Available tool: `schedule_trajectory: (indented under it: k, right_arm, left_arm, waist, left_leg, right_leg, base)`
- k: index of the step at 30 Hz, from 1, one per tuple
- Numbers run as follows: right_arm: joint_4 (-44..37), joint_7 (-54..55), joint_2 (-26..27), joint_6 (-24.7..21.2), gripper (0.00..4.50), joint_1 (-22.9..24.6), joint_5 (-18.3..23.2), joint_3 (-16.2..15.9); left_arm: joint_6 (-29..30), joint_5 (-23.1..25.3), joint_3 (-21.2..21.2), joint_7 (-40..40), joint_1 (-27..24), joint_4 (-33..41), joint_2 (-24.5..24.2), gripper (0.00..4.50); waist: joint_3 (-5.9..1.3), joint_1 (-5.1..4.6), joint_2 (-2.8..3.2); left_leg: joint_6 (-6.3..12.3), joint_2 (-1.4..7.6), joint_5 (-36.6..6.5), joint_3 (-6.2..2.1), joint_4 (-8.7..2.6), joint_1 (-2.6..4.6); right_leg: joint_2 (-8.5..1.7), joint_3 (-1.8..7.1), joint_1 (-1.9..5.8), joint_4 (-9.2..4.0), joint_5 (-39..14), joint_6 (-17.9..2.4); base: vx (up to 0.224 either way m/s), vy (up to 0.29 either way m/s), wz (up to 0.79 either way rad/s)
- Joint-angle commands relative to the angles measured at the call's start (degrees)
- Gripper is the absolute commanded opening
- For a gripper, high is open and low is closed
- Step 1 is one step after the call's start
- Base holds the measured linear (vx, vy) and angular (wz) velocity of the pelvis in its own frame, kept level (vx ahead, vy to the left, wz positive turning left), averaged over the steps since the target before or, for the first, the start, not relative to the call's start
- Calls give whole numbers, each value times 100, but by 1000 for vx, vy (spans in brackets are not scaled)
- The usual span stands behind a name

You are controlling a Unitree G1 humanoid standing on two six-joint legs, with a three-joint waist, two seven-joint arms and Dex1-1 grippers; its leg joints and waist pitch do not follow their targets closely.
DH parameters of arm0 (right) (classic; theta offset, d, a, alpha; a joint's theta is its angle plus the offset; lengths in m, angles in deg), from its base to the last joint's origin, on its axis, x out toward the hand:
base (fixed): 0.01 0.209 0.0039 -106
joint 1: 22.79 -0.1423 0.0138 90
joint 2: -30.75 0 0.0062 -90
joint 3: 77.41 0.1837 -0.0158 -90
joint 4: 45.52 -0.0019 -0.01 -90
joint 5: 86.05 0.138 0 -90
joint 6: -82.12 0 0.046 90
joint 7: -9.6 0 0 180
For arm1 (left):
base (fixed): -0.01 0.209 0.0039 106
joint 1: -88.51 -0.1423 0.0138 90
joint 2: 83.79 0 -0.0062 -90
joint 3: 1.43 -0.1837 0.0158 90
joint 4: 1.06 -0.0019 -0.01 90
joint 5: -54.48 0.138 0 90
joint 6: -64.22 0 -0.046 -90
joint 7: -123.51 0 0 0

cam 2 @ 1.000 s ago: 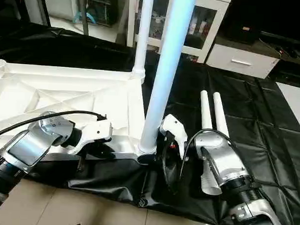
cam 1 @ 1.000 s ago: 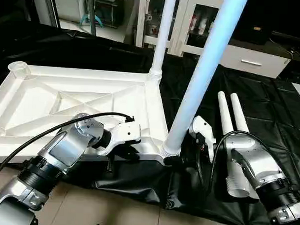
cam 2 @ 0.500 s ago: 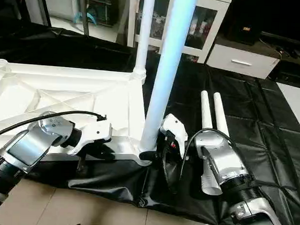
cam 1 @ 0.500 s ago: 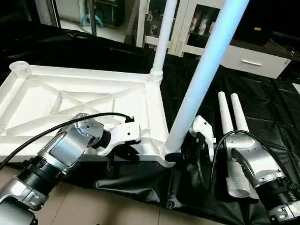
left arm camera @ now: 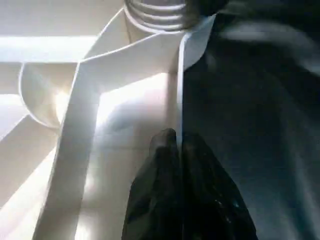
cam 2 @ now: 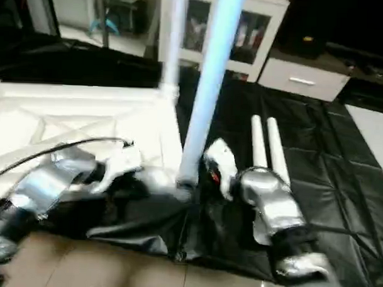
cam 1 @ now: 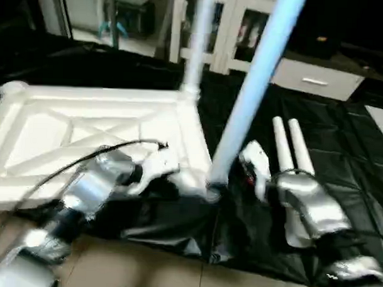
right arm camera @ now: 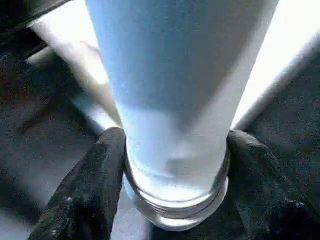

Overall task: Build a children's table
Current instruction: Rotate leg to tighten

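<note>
The children's table lies upside down: a white ribbed tabletop (cam 1: 85, 124) on the black cover. One white leg (cam 1: 196, 43) stands in the far right corner socket. A second leg (cam 1: 250, 95) rises tilted from the near right socket (right arm camera: 175, 210). My right gripper (right arm camera: 175, 150) is shut on this leg just above its base, with a black finger (right arm camera: 95, 185) on each side. My left gripper (left arm camera: 175, 142) is shut on the tabletop's thin near rim (left arm camera: 181, 90), close to that same corner. Two loose legs (cam 1: 286, 147) lie side by side to the right.
The black-covered worktable (cam 1: 343, 136) ends at its near edge just in front of the tabletop, with tiled floor (cam 1: 143, 268) below. White cabinets (cam 1: 246, 32) and a drawer unit (cam 1: 313, 81) stand behind the table.
My right gripper's fingers have closed in on the near leg's base. The whole picture has shifted and blurred with the camera's move. My left gripper keeps its hold on the rim.
</note>
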Motion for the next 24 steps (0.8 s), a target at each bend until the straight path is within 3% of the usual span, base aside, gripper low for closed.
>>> schedule_trajectory:
  k: [1, 3, 5, 7, 12, 14, 15, 16, 18, 21, 24]
  right_arm:
    - [133, 554, 241, -84, 265, -122, -41, 3]
    - [502, 1691, 684, -68, 264, -291, -175, 193]
    - [873, 2603, 1035, 32, 264, -453, -298, 338]
    - [989, 2864, 1139, 78, 264, -505, -343, 385]
    - [2056, 4687, 2003, 1094, 264, -987, -587, 660]
    - [2063, 4754, 2097, 1300, 264, -1046, -611, 683]
    - [2064, 4778, 2130, 1409, 264, -1079, -626, 712]
    - [2069, 4793, 2144, 1468, 264, -1101, -639, 731]
    - [2194, 4698, 2136, 1734, 264, -1148, -607, 782]
    - [2217, 4635, 2110, 1907, 264, -1128, -610, 788]
    - [2203, 4448, 2026, 2224, 264, -1072, -591, 836]
  left_arm:
    - [108, -12, -60, 520, -4, -268, 362, 0]
    - [303, 31, 225, 1322, 210, -695, 763, 0]
    - [226, 104, 428, 2036, 408, -1089, 1042, 0]
    - [182, 127, 490, 2249, 469, -1211, 1122, 0]
    - [-714, 254, 868, 3724, 952, -2283, 1726, 0]
    - [-816, 265, 881, 3783, 991, -2324, 1760, 0]
    - [-855, 277, 866, 3785, 1007, -2337, 1754, 0]
    - [-873, 285, 853, 3782, 1018, -2350, 1746, 0]
    - [-986, 293, 799, 3699, 1010, -2445, 1668, 0]
    - [-1042, 316, 747, 3601, 988, -2484, 1613, 0]
    - [-1270, 322, 723, 3330, 985, -2622, 1596, 0]
  waist:
    - [-290, 6, 43]
    - [-283, -15, 59]
    - [-294, -37, 56]
    - [-301, -46, 67]
    - [-328, -18, 62]
    - [-338, 19, 63]
    - [-350, 33, -4]
    - [-360, 66, 53]
    - [-377, 74, 59]
    - [-376, 73, 60]
    - [-354, 76, 53]
  left_leg:
    - [-228, 105, -1601, -37, -472, 15]
    - [-228, 100, -1675, -21, -464, 42]
    - [-265, 86, -1688, -39, -470, 23]
    - [-292, 81, -1664, -36, -465, 32]
    - [-230, 71, -1446, 6, -454, 36]
    - [-160, 73, -1286, 11, -451, 1]
    - [-78, 78, -1087, 17, -442, -34]
    - [-21, 74, -882, 20, -432, -26]
    - [80, 64, -625, 39, -411, -29]
    - [180, 61, -535, 49, -404, -45]
    - [199, 71, -737, 58, -417, -34]
  right_leg:
    - [-313, 216, 236, -499, -2152, -932]
    - [-303, 227, 173, -532, -2191, -884]
    - [-301, 213, 177, -537, -2306, -823]
    - [-295, 218, 155, -541, -2223, -786]
    - [-261, 228, 136, -492, -1538, -841]
    - [-272, 231, 180, -456, -1280, -826]
    - [-271, 225, 211, -424, -1048, -817]
    - [-268, 228, 214, -378, -774, -862]
    - [-250, 228, 239, -316, -198, -1000]
    - [-257, 225, 256, -305, -13, -1069]
    - [-270, 230, 243, -351, -316, -1058]
  base:
    - [0, 0, 0]
    - [0, 0, 0]
    - [0, 0, 0]
    - [0, 0, 0]
    - [0, 0, 0]
    - [0, 0, 0]
    - [0, 0, 0]
    - [0, 0, 0]
    - [0, 0, 0]
    - [0, 0, 0]
    - [0, 0, 0]
